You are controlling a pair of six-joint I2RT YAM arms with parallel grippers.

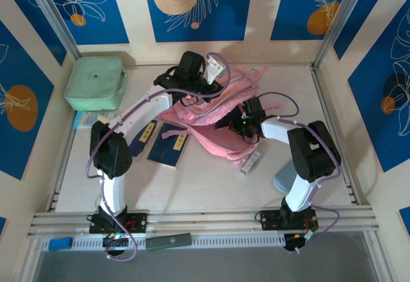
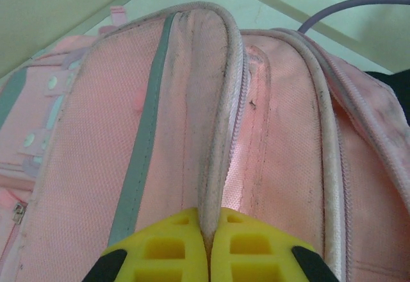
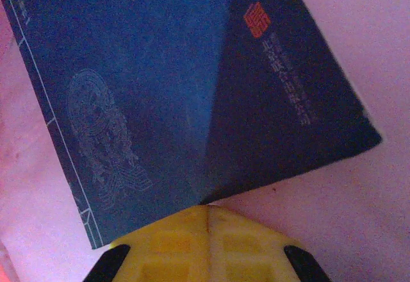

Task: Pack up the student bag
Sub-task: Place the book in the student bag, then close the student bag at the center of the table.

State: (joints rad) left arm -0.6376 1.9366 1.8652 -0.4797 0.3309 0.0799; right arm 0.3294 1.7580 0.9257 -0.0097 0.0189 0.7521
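The pink student bag (image 1: 221, 106) lies at the back middle of the table with its mouth held open. My left gripper (image 2: 209, 231) is shut on the bag's piped zipper rim (image 2: 218, 102) and holds it up; from above it (image 1: 214, 72) sits at the bag's far edge. My right gripper (image 3: 208, 208) is shut, reaching into the bag from the right (image 1: 238, 125). A dark blue book (image 3: 160, 83) lies on the pink lining (image 3: 359, 218) just ahead of it. The book's near edge meets the fingertips; I cannot tell whether it is pinched.
Two dark blue books (image 1: 172, 146) (image 1: 144, 138) lie on the table left of the bag. A mint-green zipped case (image 1: 96, 82) sits at the back left corner. A small labelled item (image 1: 251, 162) and a grey-blue object (image 1: 282, 179) lie near the right arm.
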